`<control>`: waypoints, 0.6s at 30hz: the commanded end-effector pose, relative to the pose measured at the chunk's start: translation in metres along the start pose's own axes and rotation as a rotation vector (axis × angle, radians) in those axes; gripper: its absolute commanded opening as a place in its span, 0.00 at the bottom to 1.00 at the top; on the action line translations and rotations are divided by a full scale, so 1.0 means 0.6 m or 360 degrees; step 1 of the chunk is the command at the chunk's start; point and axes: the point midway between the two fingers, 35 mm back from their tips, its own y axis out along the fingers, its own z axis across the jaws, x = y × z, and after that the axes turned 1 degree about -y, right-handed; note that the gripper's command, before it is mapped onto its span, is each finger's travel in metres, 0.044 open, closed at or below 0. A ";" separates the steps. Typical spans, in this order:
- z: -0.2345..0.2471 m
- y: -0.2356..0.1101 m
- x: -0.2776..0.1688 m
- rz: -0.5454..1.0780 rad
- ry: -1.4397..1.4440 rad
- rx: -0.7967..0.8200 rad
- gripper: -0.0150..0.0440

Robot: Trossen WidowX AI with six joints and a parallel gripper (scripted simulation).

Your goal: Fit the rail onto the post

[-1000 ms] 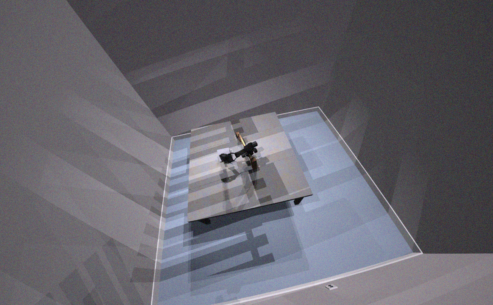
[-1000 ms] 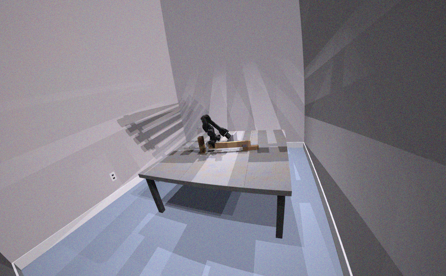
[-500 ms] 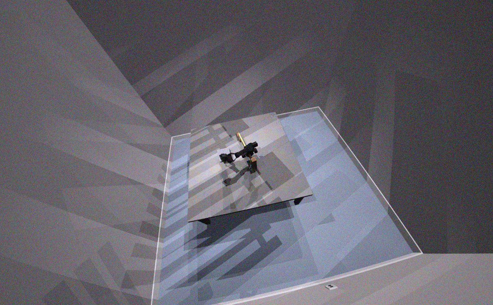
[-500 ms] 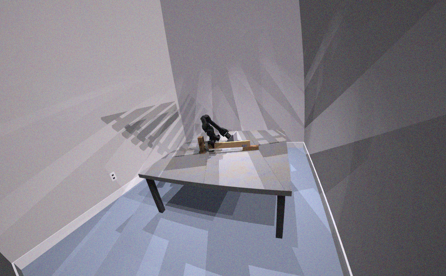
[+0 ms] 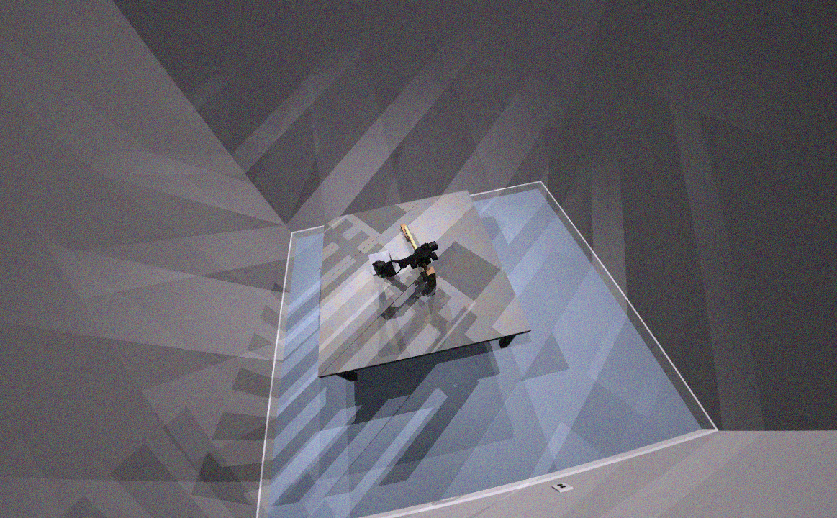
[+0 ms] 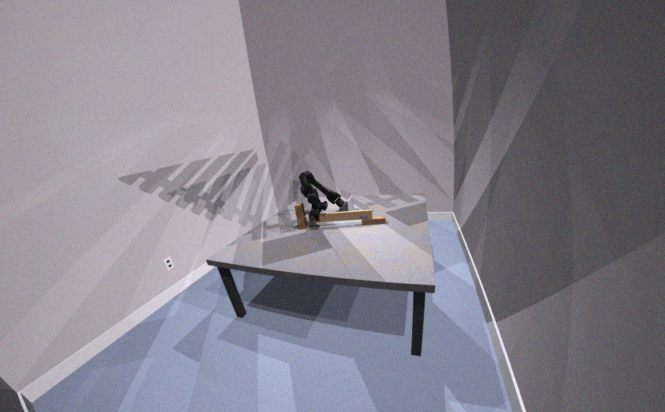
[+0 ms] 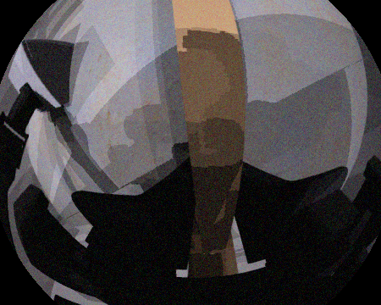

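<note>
The long wooden rail (image 5: 407, 233) (image 6: 347, 216) (image 7: 210, 91) lies nearly level above the table (image 5: 408, 334) (image 6: 375, 256). Its far end rests at the low footboard block (image 6: 377, 221). My gripper (image 5: 426, 253) (image 6: 316, 215) (image 7: 207, 159) is shut on the rail near its near end, one finger on each side. The short wooden post (image 5: 430, 278) (image 6: 299, 215) stands upright right beside the gripper. The pegs and the rail's end face are hidden behind the gripper, so I cannot tell whether they touch.
The arm's base stands on a white plate (image 5: 376, 260) (image 6: 349, 201) behind the rail. The table stands in a room corner, with walls close behind it and at its left. Shifting shadow stripes cross the table and the floor.
</note>
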 end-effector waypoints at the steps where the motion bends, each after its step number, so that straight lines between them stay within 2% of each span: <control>1: -0.002 -0.003 -0.004 0.0006 -0.0005 -0.0011 0.25; 18: -0.002 -0.005 -0.012 0.0006 -0.0005 -0.0011 0.25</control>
